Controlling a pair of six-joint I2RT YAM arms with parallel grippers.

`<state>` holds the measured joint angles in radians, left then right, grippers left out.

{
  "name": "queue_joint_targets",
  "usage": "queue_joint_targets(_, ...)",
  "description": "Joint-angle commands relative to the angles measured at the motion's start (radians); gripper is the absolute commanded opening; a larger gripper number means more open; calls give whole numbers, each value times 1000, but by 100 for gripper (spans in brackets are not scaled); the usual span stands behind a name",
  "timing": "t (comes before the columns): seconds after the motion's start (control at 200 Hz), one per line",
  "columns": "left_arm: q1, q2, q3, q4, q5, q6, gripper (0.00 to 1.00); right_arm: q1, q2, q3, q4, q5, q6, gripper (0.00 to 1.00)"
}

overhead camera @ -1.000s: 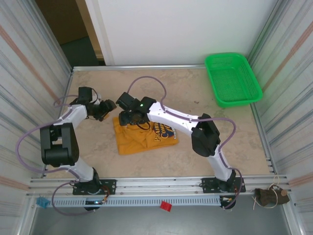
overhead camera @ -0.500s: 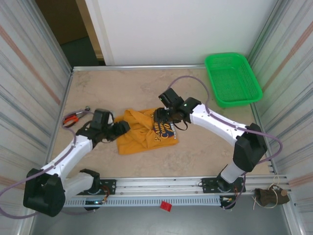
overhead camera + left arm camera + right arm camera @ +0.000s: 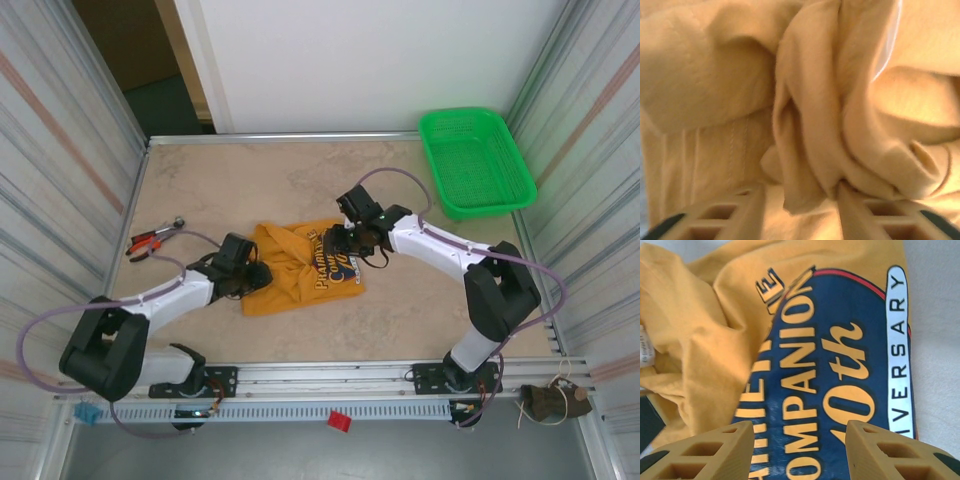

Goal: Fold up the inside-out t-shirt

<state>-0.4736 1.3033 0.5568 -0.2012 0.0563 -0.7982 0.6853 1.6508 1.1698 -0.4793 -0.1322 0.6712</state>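
Note:
The inside-out t-shirt lies crumpled in a mustard heap near the table's middle, its dark blue print facing up on the right side. My left gripper sits low at the shirt's left edge. In the left wrist view its jaws stand partly apart around a hanging fold of the shirt; the right finger touches cloth. My right gripper hovers open over the print, fingers spread either side of the lettering. A small white label shows at the left.
A green plastic basket stands at the back right corner. Red-handled pliers lie on the table at the left, near the left arm. Metal walls close both sides, and a rail runs along the near edge.
The left arm swung down and in to the shirt's left edge, uncovering the pliers. The right gripper moved from the shirt's upper left over to the print. Both jaws have narrowed.

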Motion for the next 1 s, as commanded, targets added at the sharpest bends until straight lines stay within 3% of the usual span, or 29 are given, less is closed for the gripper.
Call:
queue_joint_targets(0.0,-10,22,61,68,-17,44,7,-8,22,-26,25,-9,23,48)
queue_joint_targets(0.02,-13,17,71,56,-14,46,0,-9,22,-29,26,-7,24,48)
queue_joint_targets(0.21,-36,-138,158,-220,16,-54,0,-15,15,-56,40,6,39,48)
queue_joint_targets(0.356,-48,-273,68,-289,102,-219,0,-23,20,-58,44,2,40,48)
queue_joint_targets(0.441,-58,-356,-8,-321,110,-297,27,-30,13,-61,41,7,40,48)
queue_joint_targets(0.521,-81,-454,-41,-391,40,-349,50,-37,-5,-71,30,22,41,48)
queue_joint_targets(0.586,-89,-522,-43,-452,-30,-366,59,-45,-19,-83,25,35,49,48)
queue_joint_targets(0.661,-89,-554,-36,-446,-75,-346,63,-54,-24,-97,24,37,54,48)
queue_joint_targets(0.751,-89,-502,-16,-311,-54,-266,63,-60,-17,-106,21,32,55,47)
queue_joint_targets(0.842,-97,-350,50,-189,-6,-139,63,-60,-10,-119,21,29,55,47)
queue_joint_targets(0.997,-161,-94,232,-135,-4,121,62,-64,-16,-157,36,14,61,47)
